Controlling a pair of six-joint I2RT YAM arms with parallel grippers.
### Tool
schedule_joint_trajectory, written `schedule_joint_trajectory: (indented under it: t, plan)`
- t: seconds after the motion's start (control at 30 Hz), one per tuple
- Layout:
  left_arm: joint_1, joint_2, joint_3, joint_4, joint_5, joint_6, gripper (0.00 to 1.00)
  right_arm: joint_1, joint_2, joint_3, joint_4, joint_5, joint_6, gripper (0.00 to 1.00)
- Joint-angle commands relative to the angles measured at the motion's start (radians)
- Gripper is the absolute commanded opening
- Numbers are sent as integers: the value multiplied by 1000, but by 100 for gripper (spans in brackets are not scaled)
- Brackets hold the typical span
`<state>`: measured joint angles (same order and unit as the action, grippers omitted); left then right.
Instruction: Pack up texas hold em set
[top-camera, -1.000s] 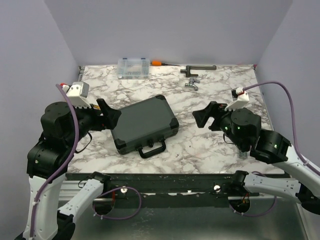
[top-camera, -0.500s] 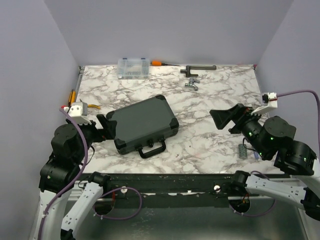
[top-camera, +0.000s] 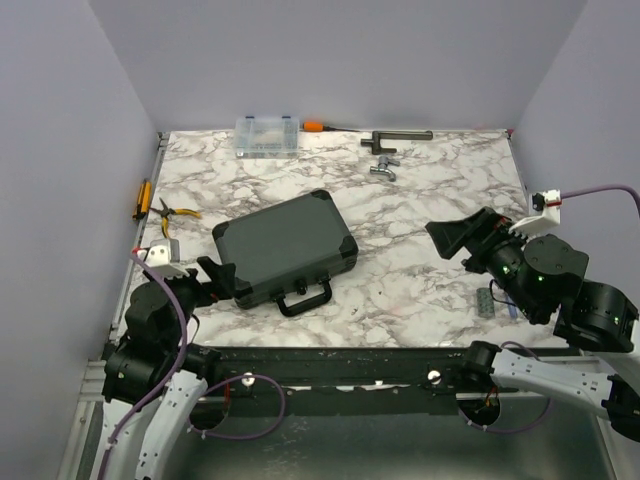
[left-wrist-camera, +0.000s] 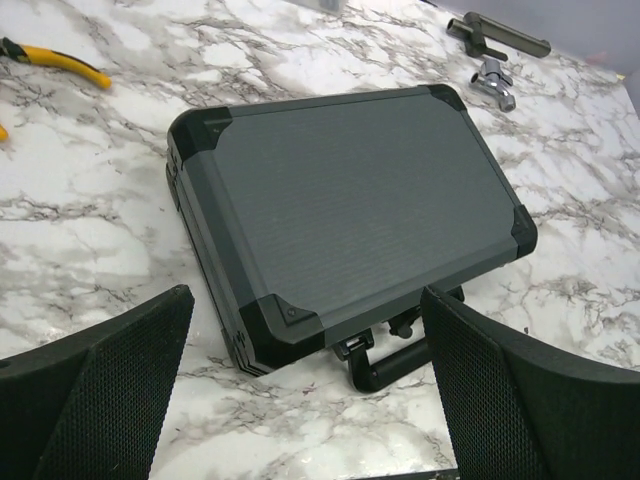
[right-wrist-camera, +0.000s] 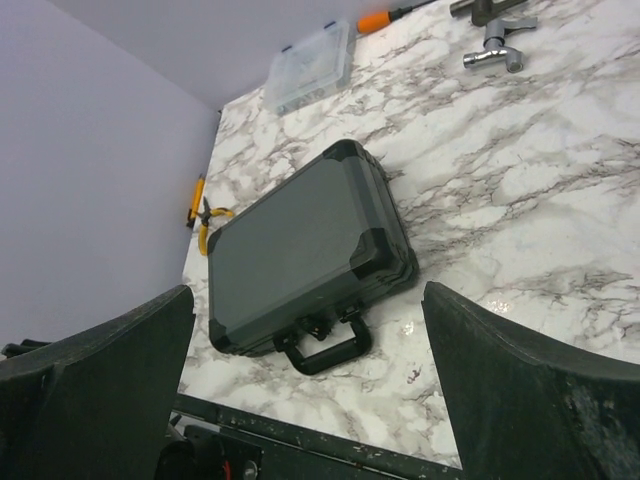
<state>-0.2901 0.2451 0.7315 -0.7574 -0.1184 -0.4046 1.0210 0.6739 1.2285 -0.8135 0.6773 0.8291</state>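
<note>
Closed grey briefcase (top-camera: 288, 246) (black handle (top-camera: 304, 297))

I log: case (top-camera: 285, 248) dark grey, fine ribbed lid, black corners and handle | table (top-camera: 430, 190) white marble, grey veins | pliers (top-camera: 172, 211) yellow grips | screwdriver (top-camera: 314, 126) orange handle | organiser box (top-camera: 267, 136) clear | my left gripper (top-camera: 220, 278) and right gripper (top-camera: 460, 238) black, mesh-textured inside | walls (top-camera: 350, 60) pale lilac
</note>
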Motion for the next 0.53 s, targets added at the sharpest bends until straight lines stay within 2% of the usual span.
schedule_joint_trajectory:
  t: [0.0,0.5]
  plan:
    - [-3,-98,-51,-3,-60,-72,95,-1,6,25,-69,25,48,100]
    - [-4,-170,-98,1,-114,-79,94,-1,0,-12,-33,-65,82,100]
